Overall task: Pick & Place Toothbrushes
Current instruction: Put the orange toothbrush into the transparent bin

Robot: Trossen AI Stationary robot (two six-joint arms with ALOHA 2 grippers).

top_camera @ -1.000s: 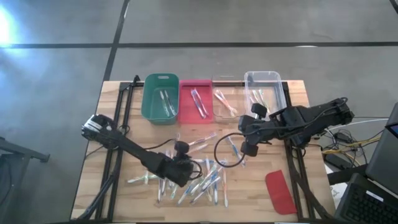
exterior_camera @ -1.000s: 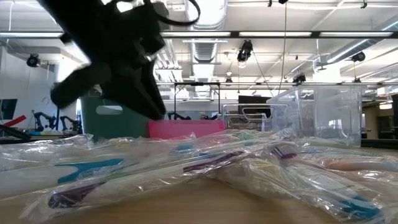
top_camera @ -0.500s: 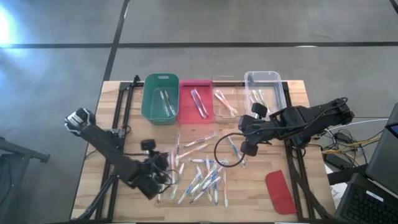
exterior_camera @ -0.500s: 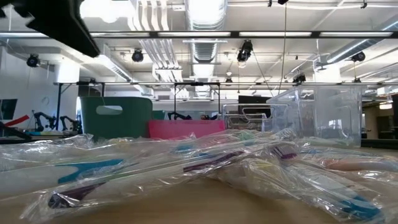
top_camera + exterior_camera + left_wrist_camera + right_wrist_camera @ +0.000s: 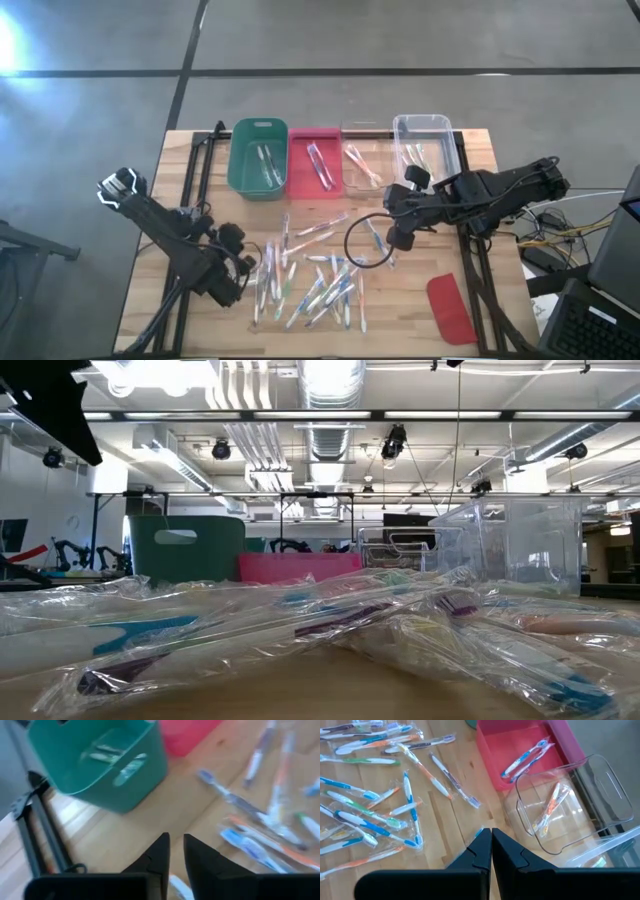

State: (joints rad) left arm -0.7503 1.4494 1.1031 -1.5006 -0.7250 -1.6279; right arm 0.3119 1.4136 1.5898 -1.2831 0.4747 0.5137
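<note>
My left gripper (image 5: 232, 272) hangs left of the toothbrushes (image 5: 315, 285), fingers nearly together with nothing between them. The pile lies mid-table below the bins (image 5: 338, 158). They look light, stiff and slippery in wrappers; pinch mid-handle. My right gripper (image 5: 397, 240), closed, hovers right of them.

Toothbrushes (image 5: 318, 290) glossy plastic-wrapped; table (image 5: 480, 240) matt wood; bin (image 5: 258, 160) smooth plastic.
</note>
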